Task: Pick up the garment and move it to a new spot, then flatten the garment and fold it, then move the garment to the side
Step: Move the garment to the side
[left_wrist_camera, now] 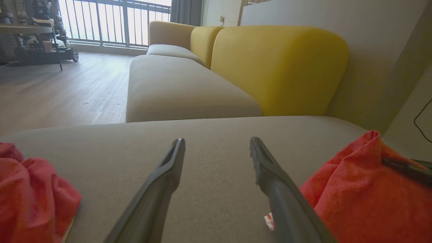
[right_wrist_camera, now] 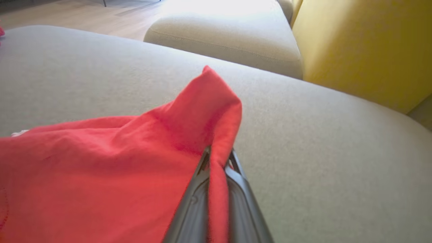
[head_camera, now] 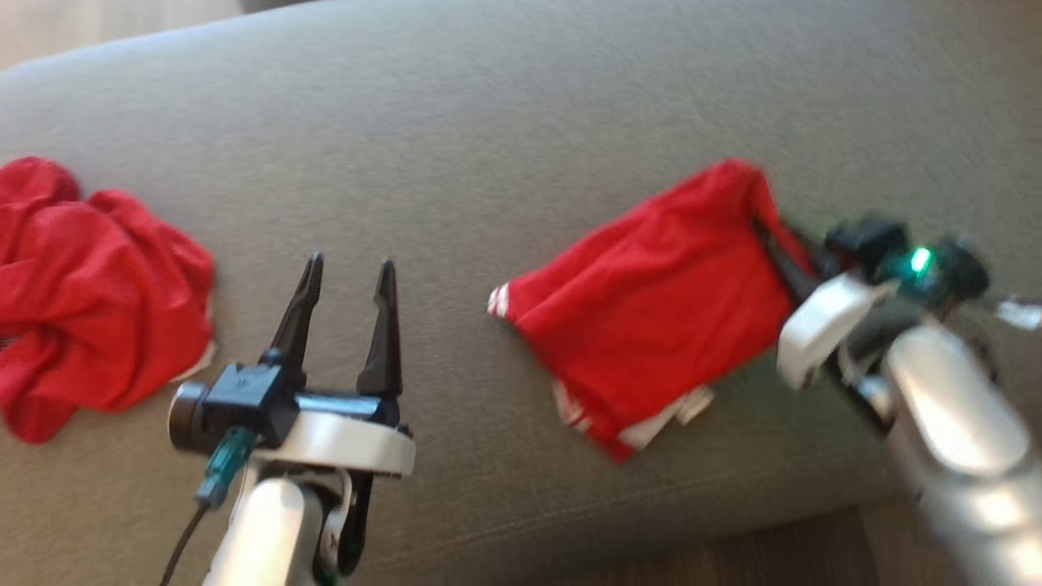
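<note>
Motion-blurred right hand [head_camera: 766, 231] pinches the folded garment [head_camera: 651, 309].

Over on the right, the right end effector [head_camera: 765, 232] is blurred, its dark fingers pinched together on the upper right edge of the folded red garment [head_camera: 651, 301]. A green light [head_camera: 920, 260] glows on its wrist. The garment lies on the grey cushion [head_camera: 488, 122], with white trim peeking out at its left corner and bottom edge. Lower left, the left end effector [head_camera: 350, 264] hangs above the cushion, fingers spread apart with nothing between them and a teal connector [head_camera: 224, 464] at its base. Far left sits a crumpled red garment [head_camera: 89, 301], well apart from the folded one. Wooden floor [head_camera: 773, 553] shows at the bottom right.
</note>
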Controlling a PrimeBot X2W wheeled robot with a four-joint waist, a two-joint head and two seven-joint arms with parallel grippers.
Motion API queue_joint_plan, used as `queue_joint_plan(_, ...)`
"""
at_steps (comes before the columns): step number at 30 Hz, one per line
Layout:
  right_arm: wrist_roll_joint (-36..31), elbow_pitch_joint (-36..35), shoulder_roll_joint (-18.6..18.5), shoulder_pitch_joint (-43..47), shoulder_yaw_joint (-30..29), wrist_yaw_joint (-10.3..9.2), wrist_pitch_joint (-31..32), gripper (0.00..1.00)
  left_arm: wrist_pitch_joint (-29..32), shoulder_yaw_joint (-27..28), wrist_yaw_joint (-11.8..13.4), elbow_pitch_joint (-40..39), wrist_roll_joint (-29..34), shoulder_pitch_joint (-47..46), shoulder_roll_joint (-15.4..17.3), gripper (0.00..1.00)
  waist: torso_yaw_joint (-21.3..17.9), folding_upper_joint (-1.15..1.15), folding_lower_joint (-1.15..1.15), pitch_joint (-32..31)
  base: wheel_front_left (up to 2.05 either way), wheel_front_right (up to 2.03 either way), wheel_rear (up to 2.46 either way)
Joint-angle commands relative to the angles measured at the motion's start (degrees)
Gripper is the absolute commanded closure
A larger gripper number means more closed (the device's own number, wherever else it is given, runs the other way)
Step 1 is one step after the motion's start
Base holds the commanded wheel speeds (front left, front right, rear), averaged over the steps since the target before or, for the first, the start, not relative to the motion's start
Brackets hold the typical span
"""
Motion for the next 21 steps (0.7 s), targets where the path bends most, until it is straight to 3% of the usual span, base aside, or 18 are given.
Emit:
queue_joint_plan(1,2.37,-0.54,-3.36,-6.22,2.26,-0.02,0.46,1.00,-0.44,1.27,-1.06,-1.79,1.48,-4.39,0.07,0.00,-3.95,0.00,0.00,4.06,0.00,0.00,0.00)
queue_joint_plan(10,9.49,7.62,-11.76,-22.95,4.33,-0.02,-0.63,1.00,-0.44,-0.21,-4.17,-2.05,3.76,-11.31,0.07,0.00,-8.06,0.00,0.00,13.93,0.00,0.00,0.00)
queue_joint_plan(14,13.03,14.09,-14.59,-30.90,1.69,-0.02,-2.80,1.00,-0.44,-2.50,-5.02,-3.38,4.39,-14.30,0.07,0.00,-9.89,0.00,0.00,18.97,0.00,0.00,0.00)
queue_joint_plan(21,12.91,20.82,-17.52,-39.24,-0.23,-0.02,-5.97,1.00,-0.44,-4.05,-5.92,-6.03,6.34,-16.90,0.56,0.00,-11.13,0.00,0.00,23.80,0.00,0.00,0.00)
